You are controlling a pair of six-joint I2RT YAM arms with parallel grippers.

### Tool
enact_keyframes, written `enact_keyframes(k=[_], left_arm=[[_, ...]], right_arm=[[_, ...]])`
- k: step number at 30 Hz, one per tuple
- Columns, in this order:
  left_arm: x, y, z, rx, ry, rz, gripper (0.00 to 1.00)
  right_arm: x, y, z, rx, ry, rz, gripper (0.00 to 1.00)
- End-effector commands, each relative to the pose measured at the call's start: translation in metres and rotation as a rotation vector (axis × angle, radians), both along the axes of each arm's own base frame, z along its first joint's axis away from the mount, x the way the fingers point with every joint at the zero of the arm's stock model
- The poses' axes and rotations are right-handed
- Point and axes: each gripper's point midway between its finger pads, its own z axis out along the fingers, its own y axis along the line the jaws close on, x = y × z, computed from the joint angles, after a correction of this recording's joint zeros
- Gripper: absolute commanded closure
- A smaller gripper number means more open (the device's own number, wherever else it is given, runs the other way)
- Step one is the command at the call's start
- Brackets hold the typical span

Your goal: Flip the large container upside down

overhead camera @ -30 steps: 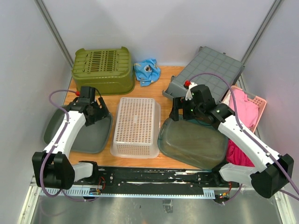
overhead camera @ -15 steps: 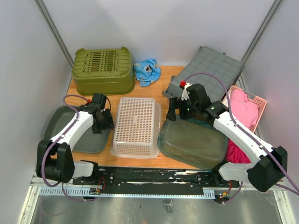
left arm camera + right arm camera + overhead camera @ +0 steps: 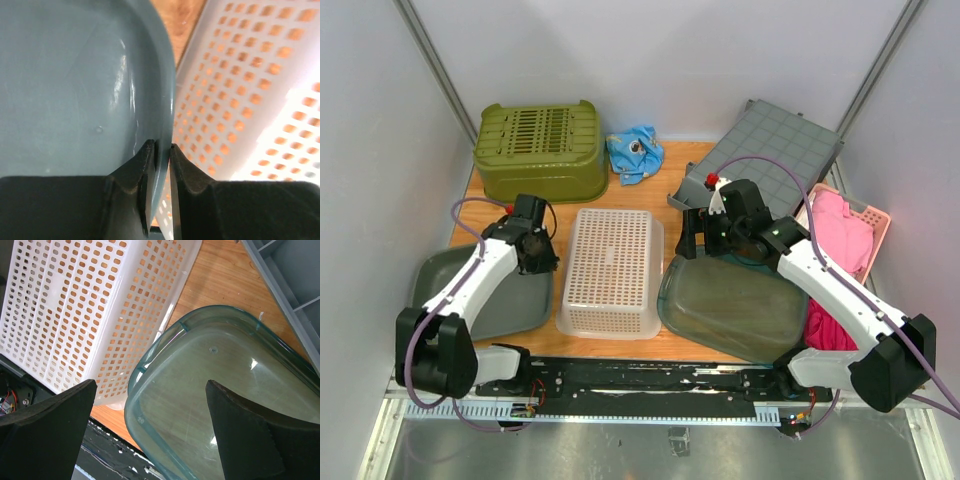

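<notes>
Grey plastic container (image 3: 490,305), left of the white basket (image 3: 610,270), has its rim pinched tight in your left end effector (image 3: 159,147). Lift before rolling, clearing the basket; right end effector (image 3: 151,384) hangs open, empty.

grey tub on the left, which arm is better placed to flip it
Left: the left claw pinches the rim of the grey tub; the right claw hangs open over the green tub.

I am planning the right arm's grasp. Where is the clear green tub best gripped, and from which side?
Probably the thin far rim of the clear green tub, nearest the open right gripper. Come down from above, one finger inside the wall and one outside: the body is too wide to span, and the white basket crowds its left side.
</notes>
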Motion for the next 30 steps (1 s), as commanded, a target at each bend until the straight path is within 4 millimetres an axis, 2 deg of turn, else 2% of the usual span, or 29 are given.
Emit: enact_keyframes(k=[1, 3, 5, 13, 19, 22, 25, 30], left_arm=[[0.021, -0.023, 0.057, -0.125, -0.153, -0.03, 0.95], [0.027, -0.03, 0.081, -0.169, -0.208, -0.043, 1.0], [0.033, -0.036, 0.108, -0.206, -0.272, -0.052, 1.0], [0.057, -0.047, 0.238, -0.304, -0.649, -0.087, 1.0], [0.058, -0.056, 0.315, -0.44, -0.915, -0.088, 1.0], [0.048, -0.055, 0.339, -0.513, -1.002, -0.064, 1.0], [0.031, -0.055, 0.352, -0.602, -1.084, -0.043, 1.0], [0.001, -0.057, 0.34, -0.743, -1.179, -0.044, 1.0]], right_arm=[[0.002, 0.006, 0.012, 0.021, -0.033, 0.01, 0.07], [0.003, 0.006, 0.013, 0.024, -0.032, 0.009, 0.07], [0.003, 0.007, 0.013, 0.026, -0.03, 0.009, 0.07], [0.004, 0.007, 0.021, 0.037, -0.048, 0.007, 0.07], [0.004, 0.008, 0.024, 0.041, -0.056, 0.012, 0.07], [0.003, 0.007, 0.023, 0.039, -0.058, 0.014, 0.07], [0.003, 0.008, 0.024, 0.04, -0.058, 0.018, 0.07], [0.006, 0.013, 0.026, 0.052, -0.054, 0.033, 0.08]])
